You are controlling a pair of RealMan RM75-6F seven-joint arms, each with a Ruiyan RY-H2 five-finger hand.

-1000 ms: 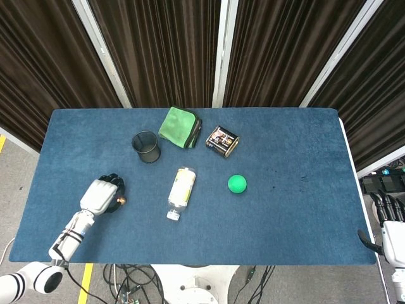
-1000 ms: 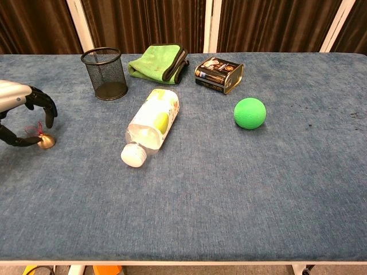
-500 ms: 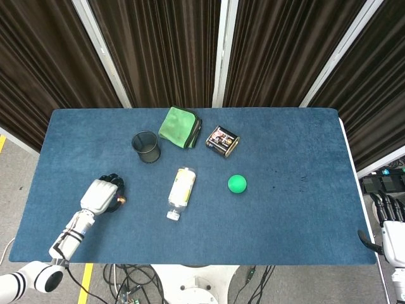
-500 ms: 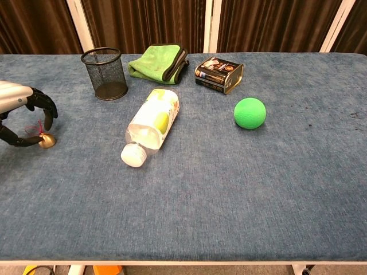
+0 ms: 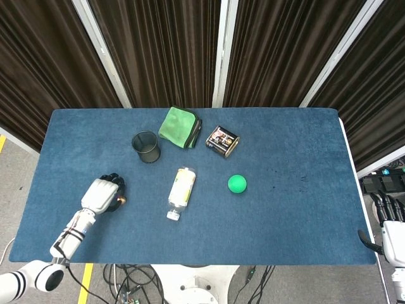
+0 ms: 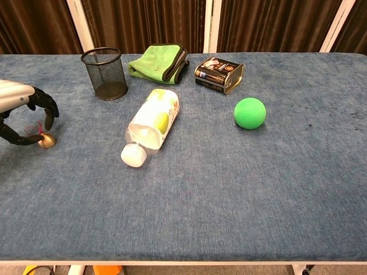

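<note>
Left hand (image 6: 23, 117) curls over a small gold bell (image 6: 46, 140) at the table's (image 6: 229, 200) left edge, fingertips around it, seemingly touching; the bell sits under them. Right hand (image 5: 389, 221), fingers loosely apart, hangs well off the far edge.

Left robot hand (image 6: 23, 114) curled, low.

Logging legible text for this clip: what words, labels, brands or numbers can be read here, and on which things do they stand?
None can be read as it stands.
Dark box: gold and white print on top and side, too small and blurred to read.
Plastic bottle: yellow-green label, lettering blurred, unreadable.
Mesh cup, green cloth, green ball: no text visible.
</note>
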